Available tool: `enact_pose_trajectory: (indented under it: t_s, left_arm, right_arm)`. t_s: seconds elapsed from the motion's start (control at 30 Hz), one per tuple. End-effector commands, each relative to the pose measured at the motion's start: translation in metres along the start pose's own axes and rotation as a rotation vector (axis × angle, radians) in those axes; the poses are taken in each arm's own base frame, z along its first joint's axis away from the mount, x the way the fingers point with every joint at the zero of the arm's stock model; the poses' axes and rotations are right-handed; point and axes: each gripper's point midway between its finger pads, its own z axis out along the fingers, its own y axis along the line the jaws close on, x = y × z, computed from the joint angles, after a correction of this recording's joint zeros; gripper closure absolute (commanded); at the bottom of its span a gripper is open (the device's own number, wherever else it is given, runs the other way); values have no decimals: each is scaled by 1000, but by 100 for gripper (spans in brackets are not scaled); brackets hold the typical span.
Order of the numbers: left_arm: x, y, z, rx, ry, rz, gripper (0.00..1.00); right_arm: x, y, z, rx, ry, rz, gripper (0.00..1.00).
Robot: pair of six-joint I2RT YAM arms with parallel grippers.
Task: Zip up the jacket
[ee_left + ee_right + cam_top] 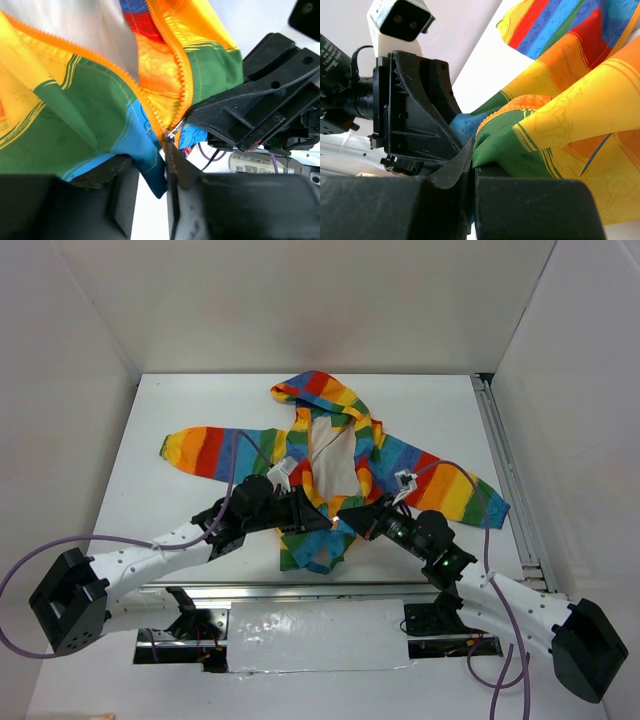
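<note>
The rainbow-striped jacket lies face up on the white table, its front open and the white lining showing. Both grippers meet at the hem, at the foot of the orange zipper. My left gripper has its jaws close together with the blue hem corner loose between them. The metal zipper slider sits right at its right fingertip. My right gripper is shut on the green and yellow front panel beside the zipper teeth. One of its fingers reaches the slider.
A metal rail runs along the table's right edge. White walls close in the back and sides. Purple cables trail from both arms. The left arm's wrist camera hangs close to my right gripper.
</note>
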Motion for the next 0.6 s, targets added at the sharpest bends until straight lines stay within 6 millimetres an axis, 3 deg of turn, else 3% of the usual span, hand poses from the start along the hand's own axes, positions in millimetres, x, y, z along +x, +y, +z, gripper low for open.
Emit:
enact_pose_trajectory:
  t_s: [0.0,0.13,0.27,0.57]
  left_arm:
    - [-8,-22,-2,101,-15,54,64]
    - [-8,-23,-1,106,-6,63,78]
    - [-7,-23,0,141,12,88,100]
    - [6,-29,-16,262,38,220,100]
  right_arm:
    - [-3,10,1,-41,-14,-15,100]
    - [-5,14,2,-55,-16,-20,100]
    - [-5,13,2,-50,-22,-14,100]
    - [-24,-6,3,53,-131,-38,100]
